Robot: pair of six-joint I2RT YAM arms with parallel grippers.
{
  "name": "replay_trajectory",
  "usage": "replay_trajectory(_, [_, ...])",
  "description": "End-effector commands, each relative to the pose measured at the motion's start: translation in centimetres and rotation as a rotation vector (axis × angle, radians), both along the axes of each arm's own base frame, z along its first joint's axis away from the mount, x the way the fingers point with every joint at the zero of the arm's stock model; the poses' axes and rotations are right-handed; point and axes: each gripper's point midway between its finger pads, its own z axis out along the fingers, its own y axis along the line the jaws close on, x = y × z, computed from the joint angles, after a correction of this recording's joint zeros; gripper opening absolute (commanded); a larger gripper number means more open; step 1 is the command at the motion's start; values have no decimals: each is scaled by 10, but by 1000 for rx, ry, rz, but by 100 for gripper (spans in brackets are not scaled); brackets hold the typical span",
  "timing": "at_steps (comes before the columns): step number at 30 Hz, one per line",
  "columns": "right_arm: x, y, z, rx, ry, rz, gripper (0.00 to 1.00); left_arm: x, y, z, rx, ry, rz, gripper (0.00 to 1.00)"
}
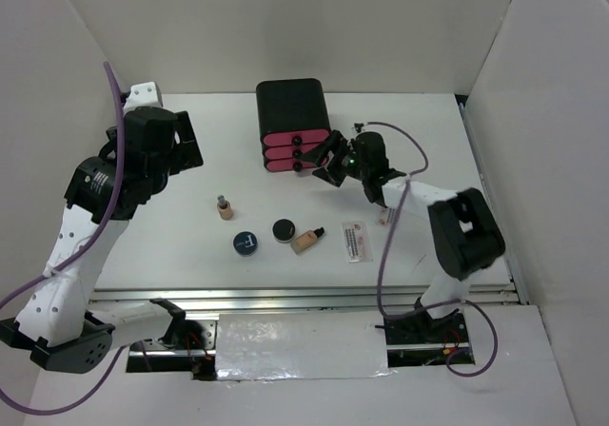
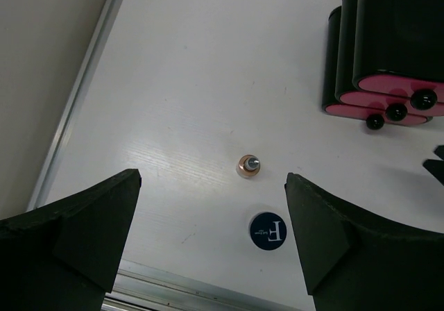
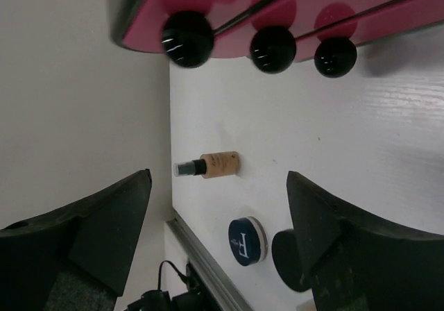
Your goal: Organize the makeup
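One beige bottle [image 1: 224, 207] stands upright on the white table; a second [image 1: 307, 240] lies on its side. The dark-blue compact [image 1: 245, 243] and the black-lidded jar [image 1: 283, 229] sit between them. One sachet [image 1: 355, 241] lies flat to the right; another [image 1: 385, 217] is partly under the right arm. My left gripper [image 1: 190, 144] is open and empty, held high above the table at the left. It looks down on the upright bottle [image 2: 248, 166] and the compact [image 2: 268, 231]. My right gripper [image 1: 324, 160] is open and empty, just in front of the drawer knobs [image 3: 272, 48].
The black box with three pink drawers [image 1: 292, 126] stands at the back centre, drawers shut, and also shows in the left wrist view [image 2: 388, 61]. White walls enclose the table on the left, back and right. A metal rail [image 1: 285, 298] runs along the near edge.
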Motion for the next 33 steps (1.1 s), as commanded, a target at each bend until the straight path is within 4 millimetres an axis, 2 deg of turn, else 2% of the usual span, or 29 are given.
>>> replay_trajectory(1, [28,34,42,178,-173,97,85,0,-9,4,-53,-12,-24,99])
replay_trajectory(4, [44,50,27,150,-173,122,79,-2,-6,2,-44,-7,-19,99])
replay_trajectory(6, [55,49,20,138,-162,92,78,-3,-6,-1,-41,0,-22,99])
replay_trajectory(16, [72,54,26,149,-191,90,75,-4,-3,-9,-8,18,-25,99])
replay_trajectory(22, [93,52,23,135,-176,74,62,-4,-3,-10,-2,19,-24,99])
replay_trajectory(23, [94,51,24,135,-179,74,56,-4,-2,-10,1,20,-21,99])
replay_trajectory(25, [93,52,27,129,-190,81,50,-5,-1,-10,2,20,-17,99])
replay_trajectory(26, [93,53,29,129,-194,85,40,-5,-1,-10,3,19,-16,99])
replay_trajectory(28, [90,53,29,132,-194,94,28,-5,-1,-11,2,20,-17,99])
replay_trajectory(33, [65,51,29,146,-191,106,25,-3,-5,-15,-9,28,-30,99])
